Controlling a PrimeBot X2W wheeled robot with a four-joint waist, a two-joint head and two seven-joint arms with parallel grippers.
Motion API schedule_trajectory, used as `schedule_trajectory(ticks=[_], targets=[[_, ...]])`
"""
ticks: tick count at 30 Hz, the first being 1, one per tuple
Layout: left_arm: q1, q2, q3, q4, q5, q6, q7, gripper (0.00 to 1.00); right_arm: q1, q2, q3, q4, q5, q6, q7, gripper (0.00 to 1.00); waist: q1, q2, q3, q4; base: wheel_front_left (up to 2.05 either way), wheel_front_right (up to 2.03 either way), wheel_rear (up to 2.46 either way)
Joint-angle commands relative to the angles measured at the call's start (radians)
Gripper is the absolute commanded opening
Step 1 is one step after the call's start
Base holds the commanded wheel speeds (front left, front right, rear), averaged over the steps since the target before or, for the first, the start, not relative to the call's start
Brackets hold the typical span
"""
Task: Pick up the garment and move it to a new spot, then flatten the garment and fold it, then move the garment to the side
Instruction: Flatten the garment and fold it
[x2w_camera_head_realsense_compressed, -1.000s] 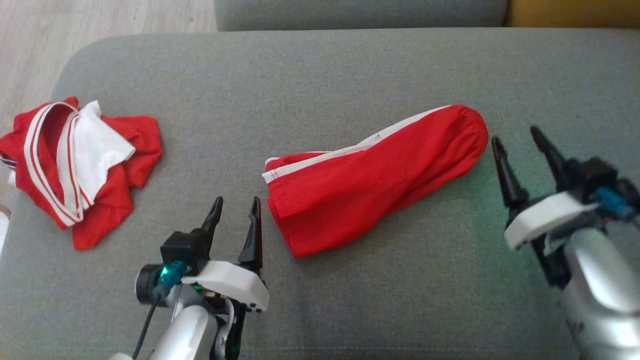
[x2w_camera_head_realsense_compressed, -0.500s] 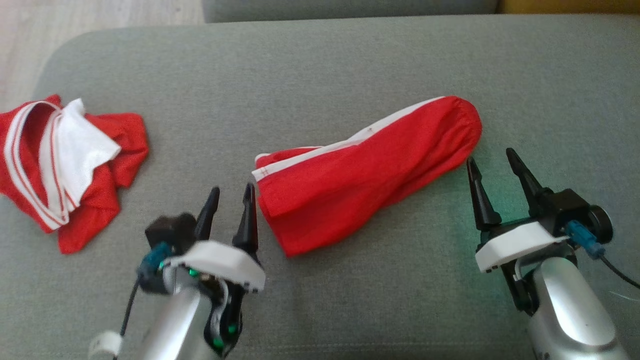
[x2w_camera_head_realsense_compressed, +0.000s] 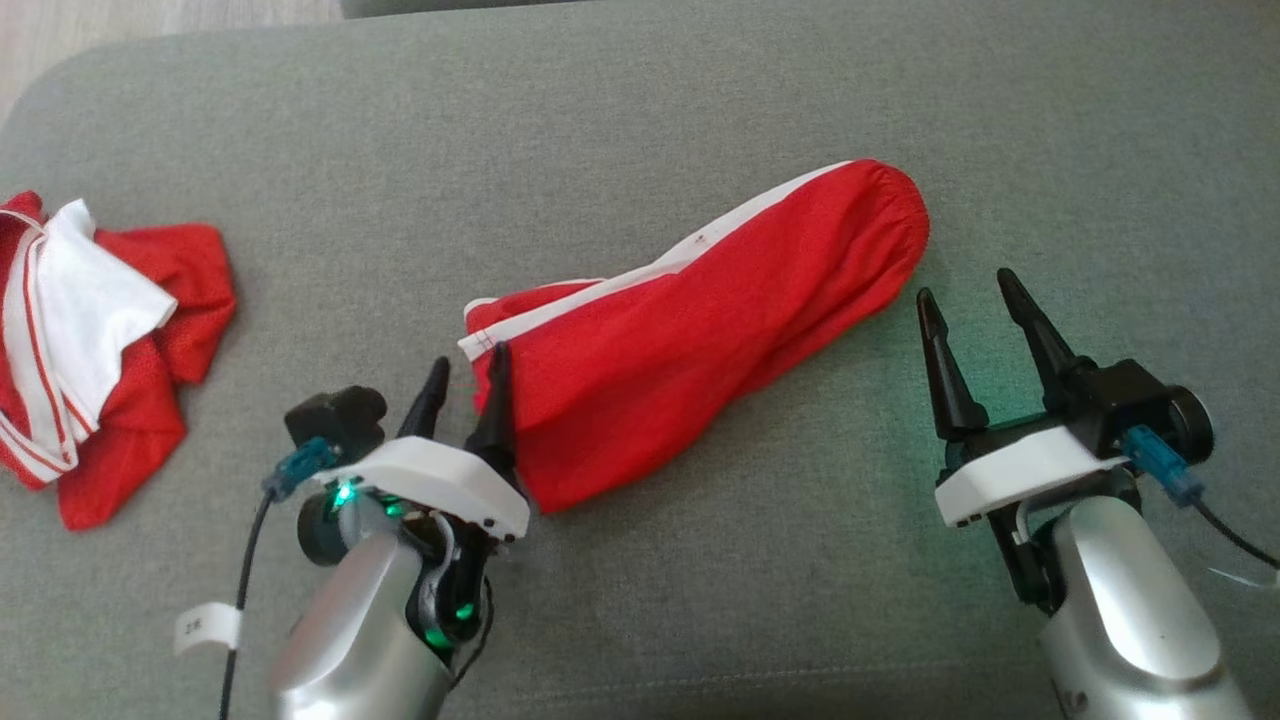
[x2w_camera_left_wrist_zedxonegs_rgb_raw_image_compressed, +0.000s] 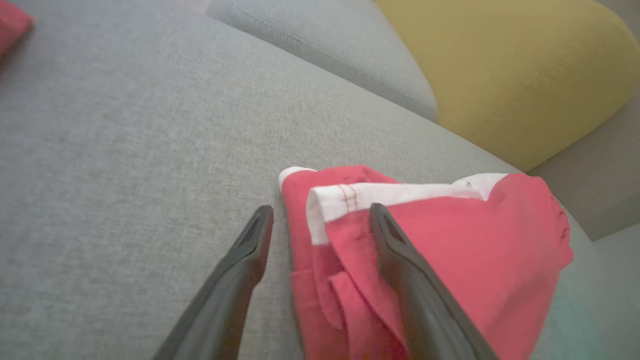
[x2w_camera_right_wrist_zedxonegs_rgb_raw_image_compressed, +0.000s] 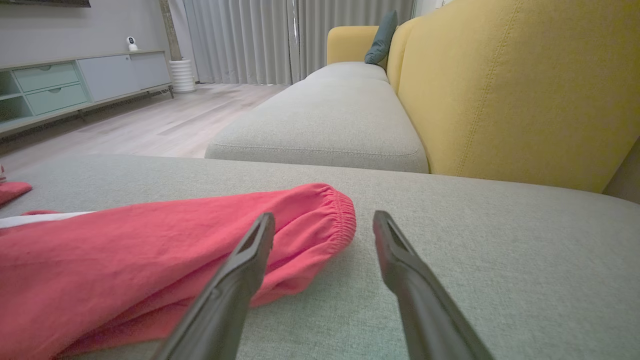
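Note:
A folded red garment with a white side stripe (x2w_camera_head_realsense_compressed: 690, 330) lies slantwise in the middle of the grey sofa seat (x2w_camera_head_realsense_compressed: 640, 120). My left gripper (x2w_camera_head_realsense_compressed: 468, 372) is open at the garment's far left corner; in the left wrist view its right finger lies over the red cloth (x2w_camera_left_wrist_zedxonegs_rgb_raw_image_compressed: 450, 260) and its left finger over bare seat. My right gripper (x2w_camera_head_realsense_compressed: 970, 295) is open just right of the elastic waistband end (x2w_camera_right_wrist_zedxonegs_rgb_raw_image_compressed: 340, 215), with nothing in its grip. In the right wrist view the garment (x2w_camera_right_wrist_zedxonegs_rgb_raw_image_compressed: 150, 260) lies behind the left finger, its end showing between the fingers.
A second red and white garment (x2w_camera_head_realsense_compressed: 90, 330) lies crumpled at the seat's far left edge. A yellow backrest (x2w_camera_right_wrist_zedxonegs_rgb_raw_image_compressed: 515, 85) stands to the right in the right wrist view, with another grey seat cushion (x2w_camera_right_wrist_zedxonegs_rgb_raw_image_compressed: 330, 120) and wooden floor (x2w_camera_right_wrist_zedxonegs_rgb_raw_image_compressed: 160, 120) beyond.
The head camera has tilted, shifting the whole picture. My left gripper has closed in on the garment's far left corner, and my right gripper has stayed close by the waistband end.

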Motion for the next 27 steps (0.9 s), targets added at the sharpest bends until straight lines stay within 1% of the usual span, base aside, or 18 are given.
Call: schedule_trajectory(ticks=[1,5,8,9,10,11,12,13,14,15,16,17,18,20,23,24,27], targets=[[-0.042,0.008,0.015,-0.020,-0.010,-0.010,-0.006,1.00,-0.031,0.007,0.022,-0.037,0.000,0.007,-0.011,1.00,0.0000,0.0000,0.003,-0.003,0.00,0.00,0.00],[-0.047,0.008,0.000,-0.026,-0.011,-0.018,-0.006,1.00,-0.031,0.009,0.020,-0.038,0.003,0.007,-0.011,1.00,0.0000,0.0000,0.009,-0.006,0.00,0.00,0.00],[-0.046,0.008,0.001,-0.043,0.008,-0.014,-0.006,1.00,-0.032,0.010,0.021,-0.036,0.004,0.007,-0.011,1.00,0.0000,0.0000,0.011,-0.007,0.00,0.00,0.00],[-0.044,0.008,0.002,-0.048,0.014,-0.013,-0.006,0.95,-0.031,0.010,0.021,-0.036,0.004,0.007,-0.011,1.00,0.0000,0.0000,0.011,-0.007,0.00,0.00,0.00],[-0.044,0.008,0.001,-0.053,0.027,-0.013,-0.006,0.69,-0.031,0.011,0.021,-0.036,0.004,0.007,-0.011,1.00,0.0000,0.0000,0.011,-0.008,0.00,0.00,0.00],[-0.042,0.008,-0.001,-0.056,0.038,-0.014,-0.006,0.38,-0.031,0.011,0.022,-0.035,0.004,0.007,-0.011,1.00,0.0000,0.0000,0.010,-0.008,0.00,0.00,0.00],[-0.040,0.008,-0.003,-0.056,0.040,-0.015,-0.006,0.12,-0.031,0.012,0.021,-0.033,0.005,0.007,-0.011,1.00,0.0000,0.0000,0.010,-0.009,0.00,0.00,0.00],[-0.038,0.008,-0.005,-0.054,0.038,-0.016,-0.006,0.04,-0.031,0.012,0.021,-0.030,0.007,0.007,-0.011,1.00,0.0000,0.0000,0.009,-0.009,0.00,0.00,0.00],[-0.037,0.008,-0.005,-0.050,0.040,-0.016,-0.006,0.07,-0.031,0.012,0.022,-0.028,0.007,0.007,-0.011,1.00,0.0000,0.0000,0.009,-0.010,0.00,0.00,0.00],[-0.036,0.008,-0.005,-0.047,0.037,-0.016,-0.006,0.16,-0.032,0.012,0.023,-0.026,0.008,0.007,-0.011,1.00,0.0000,0.0000,0.008,-0.011,0.00,0.00,0.00],[-0.036,0.008,-0.004,-0.044,0.034,-0.017,-0.006,0.22,-0.033,0.012,0.023,-0.024,0.009,0.007,-0.011,1.00,0.0000,0.0000,0.008,-0.012,0.00,0.00,0.00],[-0.039,0.008,-0.007,-0.044,0.045,-0.018,-0.006,0.08,-0.034,0.012,0.023,-0.023,0.010,0.007,-0.011,1.00,0.0000,0.0000,0.008,-0.013,0.00,0.00,0.00],[-0.041,0.008,-0.007,-0.045,0.055,-0.020,-0.006,0.00,-0.034,0.012,0.023,-0.022,0.011,0.007,-0.011,1.00,0.0000,0.0000,0.007,-0.014,0.00,0.00,0.00],[-0.044,0.008,-0.007,-0.053,0.082,-0.024,-0.006,0.00,-0.034,0.011,0.020,-0.018,0.014,0.007,-0.011,1.00,0.0000,0.0000,0.002,-0.014,0.00,0.00,0.00],[-0.043,0.008,0.002,-0.111,0.163,-0.025,-0.006,0.00,-0.028,0.012,0.013,-0.011,0.018,0.007,-0.011,1.00,0.0000,0.0000,-0.016,-0.013,0.00,0.00,0.00],[-0.043,0.008,0.002,-0.111,0.163,-0.025,-0.006,0.00,-0.028,0.012,0.013,-0.011,0.018,0.007,-0.011,1.00,0.0000,0.0000,-0.016,-0.013,0.00,0.00,0.00],[-0.035,0.008,-0.002,-0.196,0.255,-0.039,-0.006,0.00,-0.015,0.016,0.003,-0.005,0.020,0.007,-0.011,1.00,0.0000,0.0000,-0.045,-0.007,0.00,0.00,0.00]])
